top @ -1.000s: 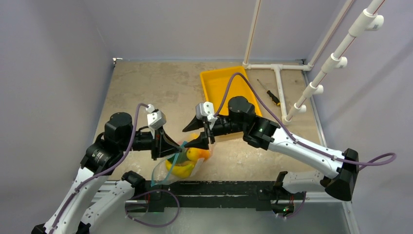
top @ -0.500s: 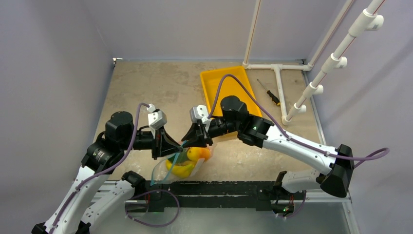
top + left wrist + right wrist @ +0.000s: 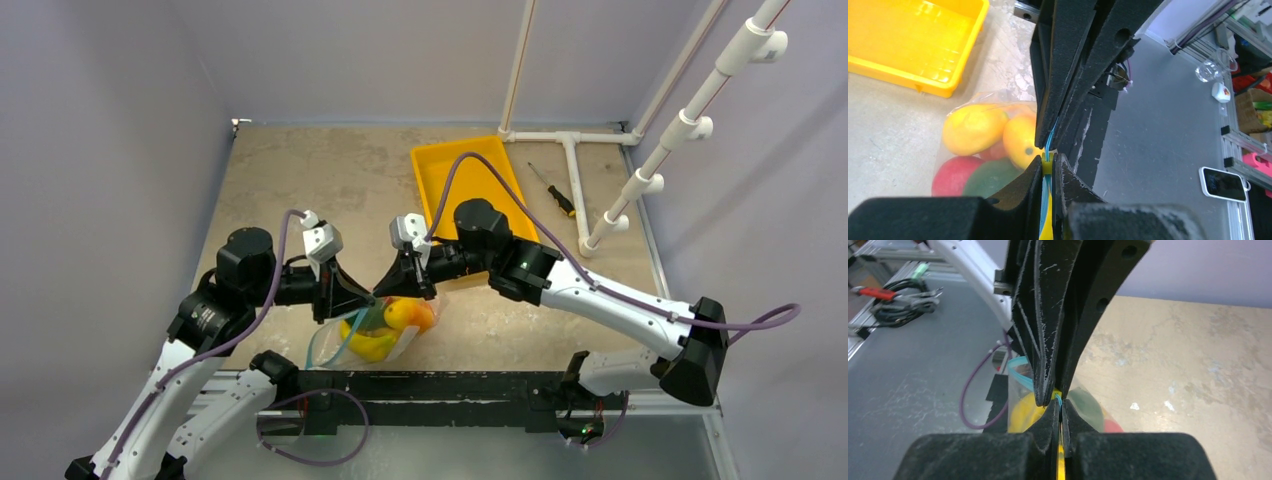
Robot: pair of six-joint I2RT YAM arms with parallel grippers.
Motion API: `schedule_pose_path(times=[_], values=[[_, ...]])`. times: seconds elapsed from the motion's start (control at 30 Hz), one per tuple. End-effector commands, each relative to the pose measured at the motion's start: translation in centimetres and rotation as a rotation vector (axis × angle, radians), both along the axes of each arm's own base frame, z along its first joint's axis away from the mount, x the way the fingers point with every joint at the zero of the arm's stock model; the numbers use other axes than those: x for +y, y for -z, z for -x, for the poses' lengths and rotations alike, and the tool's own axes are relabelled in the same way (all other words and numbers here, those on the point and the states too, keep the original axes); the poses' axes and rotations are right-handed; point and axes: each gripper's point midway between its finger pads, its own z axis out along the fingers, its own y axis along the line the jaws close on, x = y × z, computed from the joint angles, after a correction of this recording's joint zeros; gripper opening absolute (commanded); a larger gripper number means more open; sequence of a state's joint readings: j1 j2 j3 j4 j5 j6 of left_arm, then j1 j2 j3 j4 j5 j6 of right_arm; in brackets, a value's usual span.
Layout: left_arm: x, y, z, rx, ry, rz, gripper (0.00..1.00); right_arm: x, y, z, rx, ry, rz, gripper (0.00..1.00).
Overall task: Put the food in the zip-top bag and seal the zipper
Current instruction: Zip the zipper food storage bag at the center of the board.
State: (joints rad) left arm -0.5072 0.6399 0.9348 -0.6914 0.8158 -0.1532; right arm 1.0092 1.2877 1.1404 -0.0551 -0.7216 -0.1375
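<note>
Zipper, teal: left jaws and right jaws both pinched shut on it, tips meeting. Advised: slide apart along strip, pressure steady. Toy fruit inside bag.

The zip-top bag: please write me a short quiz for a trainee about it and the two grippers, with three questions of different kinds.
1. True or false: the food lies inside the zip-top bag.
2. What does the right gripper pinch? A) the zipper B) a banana C) the yellow tray
3. Fill in: the left gripper is ___ on the zipper.

Key: 1 true; 2 A; 3 shut.
</note>
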Motion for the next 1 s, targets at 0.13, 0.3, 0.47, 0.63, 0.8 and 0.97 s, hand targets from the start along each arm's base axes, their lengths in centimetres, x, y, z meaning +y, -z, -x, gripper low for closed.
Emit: schedule_pose_path(times=[0.13, 0.3, 0.47, 0.63, 0.8, 0.97], values=[[1.2, -0.9, -0.4, -0.023, -0.100, -0.026, 0.00, -1.8, -5.5, -5.3, -0.060, 0.383, -0.170, 0.00], [2.4, 0.0, -0.4, 0.017, -0.195, -0.052, 0.03, -2.8, -5.4, -7.5, -0.066, 0.523, -0.171, 0.00], [3.5, 0.8, -0.2, 0.058, -0.263, -0.085, 0.04, -3.9, -5.4, -9.4, -0.071, 0.653, -0.168, 0.00], [4.0, 1.4, 0.1, 0.095, -0.291, -0.116, 0.00, -4.6, -5.0, -10.3, -0.066, 0.718, -0.154, 0.00], [3.7, 0.4, -0.1, 0.061, -0.269, -0.098, 0.00, -4.3, -5.5, -10.0, -0.066, 0.698, -0.179, 0.00], [3.2, -0.2, -0.5, 0.038, -0.245, -0.092, 0.00, -4.1, -6.4, -8.4, -0.069, 0.610, -0.185, 0.00]])
